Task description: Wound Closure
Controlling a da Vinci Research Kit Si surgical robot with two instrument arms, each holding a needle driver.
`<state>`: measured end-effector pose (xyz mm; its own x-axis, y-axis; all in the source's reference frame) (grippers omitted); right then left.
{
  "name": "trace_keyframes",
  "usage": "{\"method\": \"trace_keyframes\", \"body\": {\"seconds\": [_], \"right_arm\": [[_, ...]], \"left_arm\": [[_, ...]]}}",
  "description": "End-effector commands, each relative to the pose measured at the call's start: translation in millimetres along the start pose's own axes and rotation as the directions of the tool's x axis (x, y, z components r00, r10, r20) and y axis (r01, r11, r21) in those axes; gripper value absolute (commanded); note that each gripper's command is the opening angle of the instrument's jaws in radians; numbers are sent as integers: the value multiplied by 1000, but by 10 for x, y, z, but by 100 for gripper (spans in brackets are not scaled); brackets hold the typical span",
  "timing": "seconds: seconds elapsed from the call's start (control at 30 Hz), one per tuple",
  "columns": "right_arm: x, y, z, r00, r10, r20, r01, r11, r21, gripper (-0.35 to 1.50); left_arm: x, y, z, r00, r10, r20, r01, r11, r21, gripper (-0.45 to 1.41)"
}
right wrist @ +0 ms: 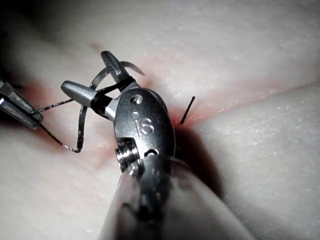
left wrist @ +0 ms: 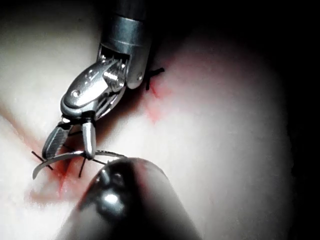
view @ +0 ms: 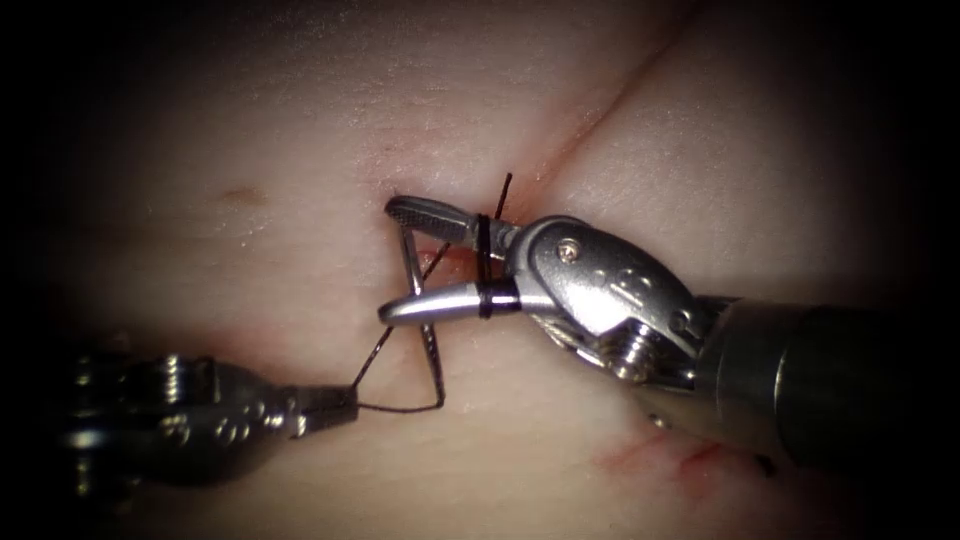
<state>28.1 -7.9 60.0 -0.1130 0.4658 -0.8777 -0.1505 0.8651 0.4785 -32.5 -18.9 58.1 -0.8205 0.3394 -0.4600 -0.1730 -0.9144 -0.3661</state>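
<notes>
Two turns of dark braided thread (view: 484, 232) sat round your right needle driver (view: 390, 262), one on each jaw near the hinge. Its jaws stood wide apart and held nothing. Your left needle driver (view: 345, 408), low on the left of the cut, had its jaws closed on the same thread close to where it joined the needle.

The thin curved steel needle (view: 425, 340) hung between the right tool's spread jaws. Neither tool held it, and it seemed to hang by its thread above the tissue, though its upper end was partly hidden under a jaw. One strand ran from the left tool up to the wound, another along to the needle's tail.

The risks, as I judged them:
- The wraps could slide off the open jaws if the thread went slack.
- A pull by the left tool could drag the loose needle across the pale pork tissue (view: 300, 120) or snag it in the loop.
- The right jaws could close on the needle instead of thread.

A short cut thread end (view: 505, 190) stood at the narrow slanting cut (view: 610, 100), and red fluid (view: 640, 455) smeared the tissue near the right shaft.
</notes>
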Motion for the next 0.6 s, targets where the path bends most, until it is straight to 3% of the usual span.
{"method": "trace_keyframes", "body": {"seconds": [0.03, 0.13, 0.33, 0.6], "right_arm": [[-10, -2, 6, 1000, 0, 4, 0, 1000, 2, 84], [-18, 1, 1, 998, -12, 56, 15, 998, -53, 73], [-26, 8, -6, 991, -24, 129, 38, 993, -109, 69], [-29, 9, -11, 983, -27, 181, 52, 989, -138, 63]], "left_arm": [[-2, 2, 8, 1000, -1, 4, 1, 1000, 2, -45], [19, -9, 26, 993, -66, -100, 55, 992, -114, -45], [24, -25, 38, 977, -147, -153, 109, 967, -231, -45], [17, -39, 43, 915, -275, -296, 160, 919, -360, -45]]}}
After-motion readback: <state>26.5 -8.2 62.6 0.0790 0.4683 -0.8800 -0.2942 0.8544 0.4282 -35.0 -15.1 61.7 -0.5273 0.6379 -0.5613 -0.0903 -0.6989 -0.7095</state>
